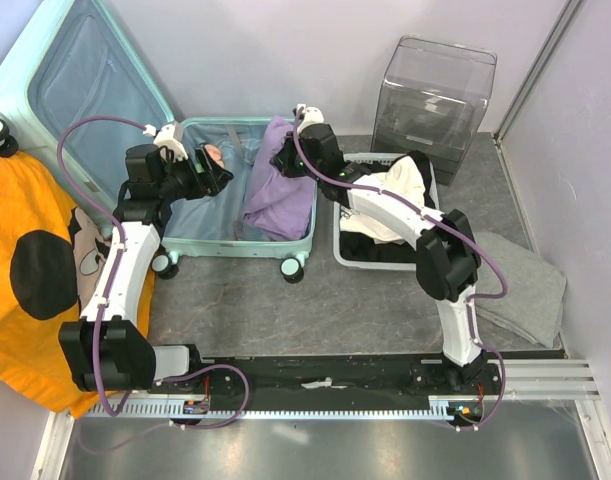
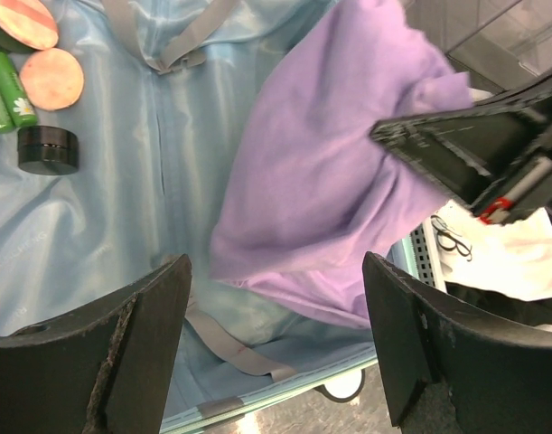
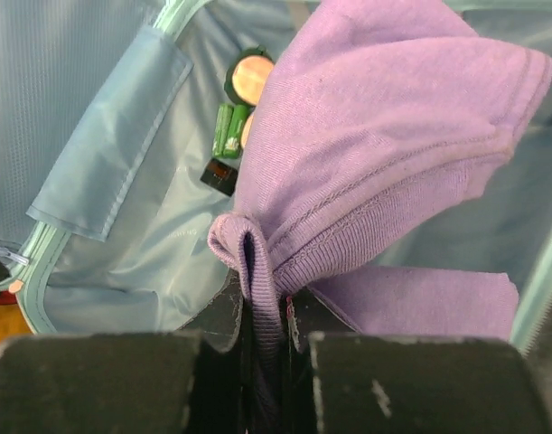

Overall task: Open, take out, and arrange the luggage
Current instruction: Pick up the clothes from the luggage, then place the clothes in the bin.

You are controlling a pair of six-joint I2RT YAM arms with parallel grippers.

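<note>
Saw mint ribbed hard-shell suitcase (image 1: 245, 247) lying open on bench (image 1: 315, 310); judged shell stiff, best gripped at rim. Saw right pincer (image 3: 265, 307) clamped on limp lilac knit garment (image 3: 393, 117), left pincer (image 2: 276, 271) apart, empty

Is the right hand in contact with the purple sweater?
Touching. The right wrist view shows the right hand shut on a fold of the purple sweater, with the fabric pinched in its grip.

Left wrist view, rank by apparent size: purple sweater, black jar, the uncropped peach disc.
1. purple sweater: largest by far, though it also looks nearer the camera than the other two.
2. peach disc and black jar: next to each other and about alike, so not ranked.
</note>
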